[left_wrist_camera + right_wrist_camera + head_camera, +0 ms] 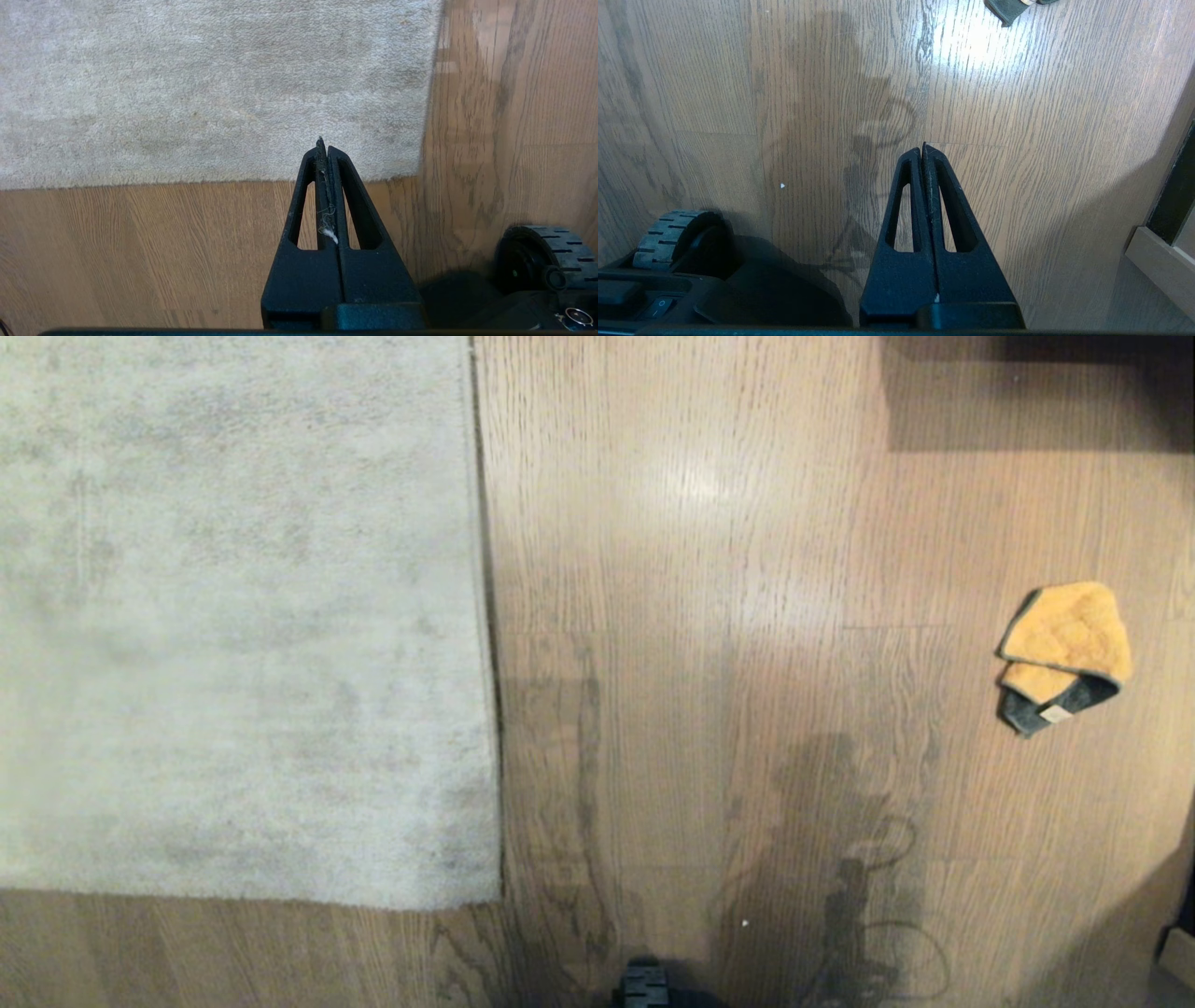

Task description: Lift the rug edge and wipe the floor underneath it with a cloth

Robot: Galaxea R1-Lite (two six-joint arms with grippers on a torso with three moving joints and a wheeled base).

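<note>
Orange cloth point(1066, 649) lies folded on floor point(709, 616), well apart from flat rug edge point(485, 663).

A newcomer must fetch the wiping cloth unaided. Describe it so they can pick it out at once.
Start at the big pale grey rug on the robot's left and cross the brown wood-plank floor to its right. There, alone on bare planks, lies the cloth: a small folded piece. It is the only bright thing there, fuzzy orange-tan with dark grey trim and a small pale tag.

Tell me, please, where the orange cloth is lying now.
In the head view the cloth lies folded on the bare wood floor at the far right, well apart from the rug edge on the left.
</note>
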